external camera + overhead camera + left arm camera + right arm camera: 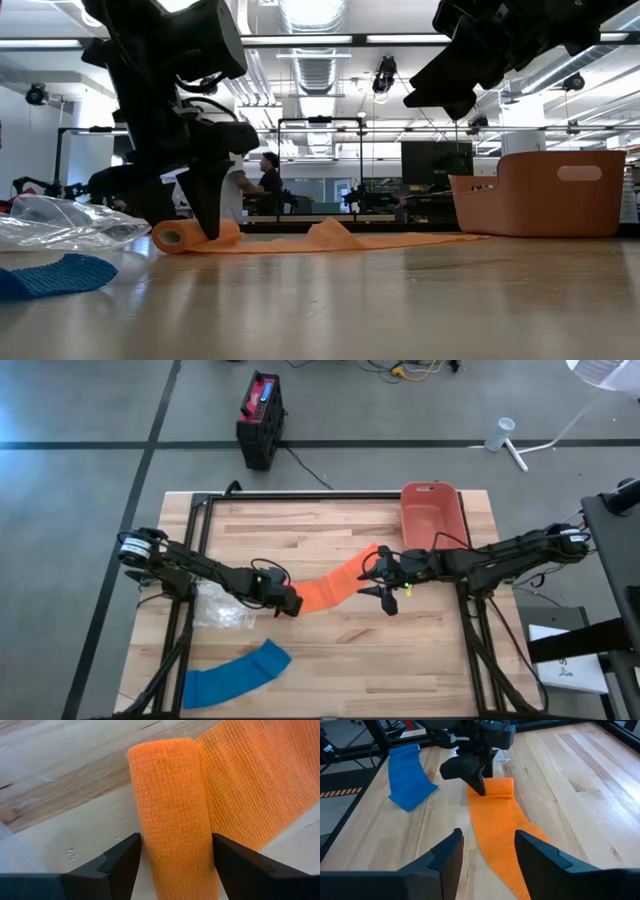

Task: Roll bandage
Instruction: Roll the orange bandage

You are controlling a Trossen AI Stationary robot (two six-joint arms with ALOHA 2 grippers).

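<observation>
The orange bandage (335,589) looks light, soft and limp, an open gauzy weave with some cling; I judge it will crumple or slide on the desk (330,650) rather than resist, so the hold belongs on the rolled end, squeezed lightly across its width, with the loose tail kept flat and taut so the turns stack evenly. Taking the red bin (430,515) at the desk's far edge as landmark, and going left to right: the left gripper (290,603) sits well to the left of the bin and nearer the front, its jaws set partly open astride the small started roll (172,815), flanking it closely; whether they actually pinch it I cannot tell. From there the strip runs flat, with one low hump, diagonally toward the bin's near corner. The right gripper (385,590) hangs just in front of the bin above that far end, jaws partly open and holding nothing
</observation>
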